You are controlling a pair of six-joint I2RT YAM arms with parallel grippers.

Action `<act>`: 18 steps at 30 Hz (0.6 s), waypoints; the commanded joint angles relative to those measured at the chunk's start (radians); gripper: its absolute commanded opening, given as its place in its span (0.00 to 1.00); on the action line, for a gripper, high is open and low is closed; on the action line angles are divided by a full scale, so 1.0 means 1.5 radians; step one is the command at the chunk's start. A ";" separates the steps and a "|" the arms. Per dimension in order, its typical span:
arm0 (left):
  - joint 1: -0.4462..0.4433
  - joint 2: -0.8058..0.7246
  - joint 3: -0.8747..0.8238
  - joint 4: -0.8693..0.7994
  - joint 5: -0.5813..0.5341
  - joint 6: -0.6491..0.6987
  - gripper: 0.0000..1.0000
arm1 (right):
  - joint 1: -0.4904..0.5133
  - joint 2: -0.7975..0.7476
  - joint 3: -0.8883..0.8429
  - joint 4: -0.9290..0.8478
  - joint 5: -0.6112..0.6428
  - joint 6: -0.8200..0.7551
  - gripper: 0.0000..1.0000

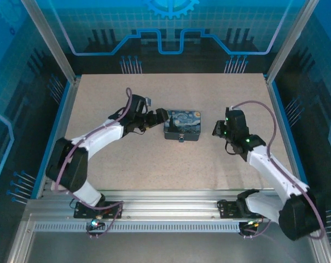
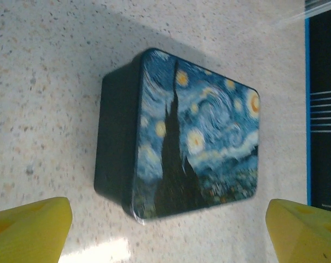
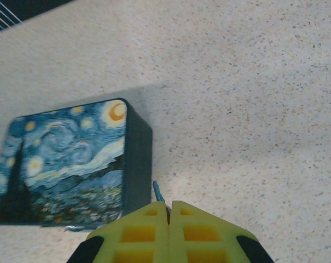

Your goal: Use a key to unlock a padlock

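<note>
White arms (image 1: 99, 134), purple cables (image 1: 128, 97), yellow pincers (image 3: 168, 204).

tin (image 2: 198, 137) lid is swirly blue night sky with yellow stars and a dark cypress, sides near-black; worktop (image 1: 127, 164) beige with fine dark speckles; right end effector (image 3: 168, 205) bright yellow; key (image 3: 156, 190) sliver looks teal

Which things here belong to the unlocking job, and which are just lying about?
Job: key, a thin piece pinched in the shut right gripper; painted tin, its near-edge fitting possibly the padlock; open left gripper beside the tin.
Lying about: table, blue walls.
</note>
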 commanded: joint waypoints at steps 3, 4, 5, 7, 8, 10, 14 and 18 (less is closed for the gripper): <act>0.010 0.097 0.089 0.034 0.020 0.004 0.92 | -0.011 0.117 0.065 0.025 0.046 -0.049 0.00; 0.010 0.115 0.103 0.033 0.020 0.005 0.92 | -0.010 0.143 0.075 0.027 0.043 -0.052 0.00; 0.011 0.131 0.117 0.030 0.021 0.006 0.92 | -0.010 0.165 0.092 0.027 0.045 -0.052 0.00; 0.011 0.160 0.140 0.028 0.024 0.008 0.92 | -0.010 0.203 0.105 0.030 0.045 -0.052 0.00; 0.011 0.172 0.150 0.029 0.026 0.008 0.92 | -0.008 0.223 0.112 0.031 0.042 -0.052 0.00; 0.011 0.193 0.167 0.027 0.033 0.009 0.92 | -0.004 0.261 0.129 0.028 0.037 -0.052 0.00; 0.012 0.224 0.188 0.026 0.052 0.004 0.90 | 0.007 0.331 0.158 0.020 0.028 -0.053 0.00; 0.012 0.234 0.189 0.038 0.068 0.001 0.86 | 0.035 0.366 0.172 0.020 0.023 -0.054 0.00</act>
